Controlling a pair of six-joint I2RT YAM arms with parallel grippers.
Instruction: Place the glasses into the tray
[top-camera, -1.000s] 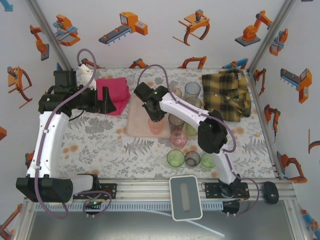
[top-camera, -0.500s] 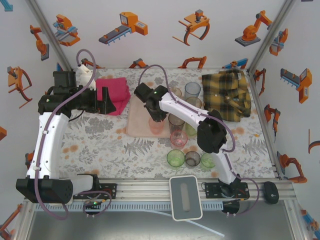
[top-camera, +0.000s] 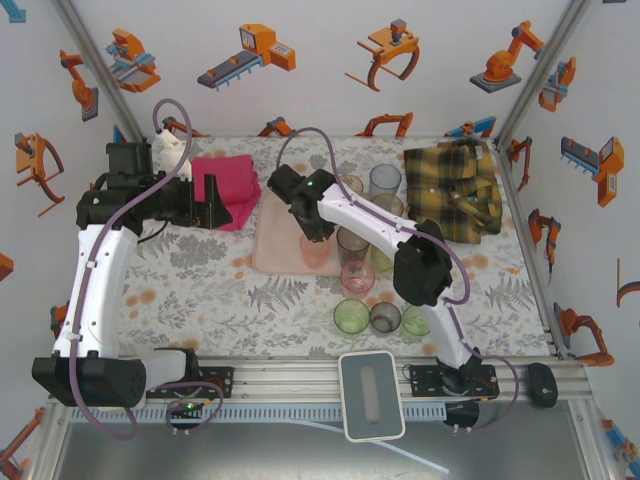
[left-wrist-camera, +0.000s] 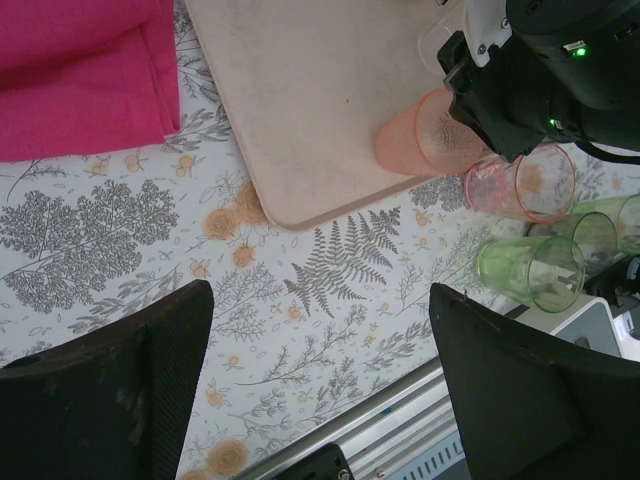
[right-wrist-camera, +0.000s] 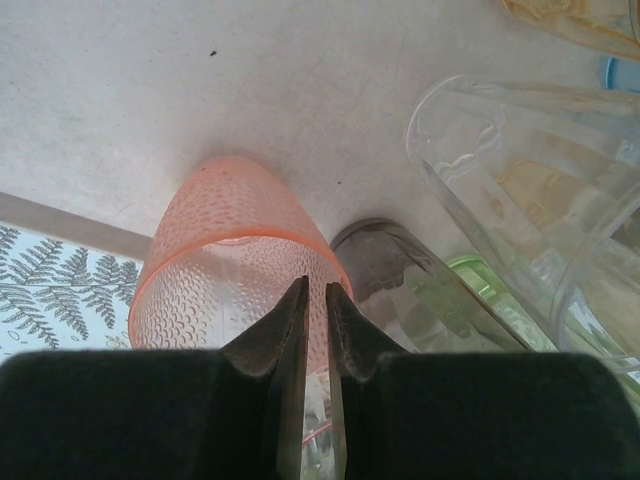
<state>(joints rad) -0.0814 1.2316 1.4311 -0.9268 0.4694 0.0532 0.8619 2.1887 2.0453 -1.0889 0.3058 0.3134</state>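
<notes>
Orange glass (right-wrist-camera: 225, 260) pinched at rim wall by right end effector (right-wrist-camera: 315, 292), jaws nearly closed. Sits at near edge of pink tray (right-wrist-camera: 150, 90); base contact unclear. Left end effector (left-wrist-camera: 320, 300) wide open, empty, over surface (left-wrist-camera: 330, 260). Step: setting down. Next: release, lift straight, avoid grey glass (right-wrist-camera: 400, 270) just beside.

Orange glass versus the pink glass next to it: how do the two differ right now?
The orange glass stands on the tray; the pink glass stands on the tablecloth beside it. The right gripper pinches the orange glass's wall; no gripper holds the pink glass. Both are upright, translucent tumblers of similar size.
</notes>
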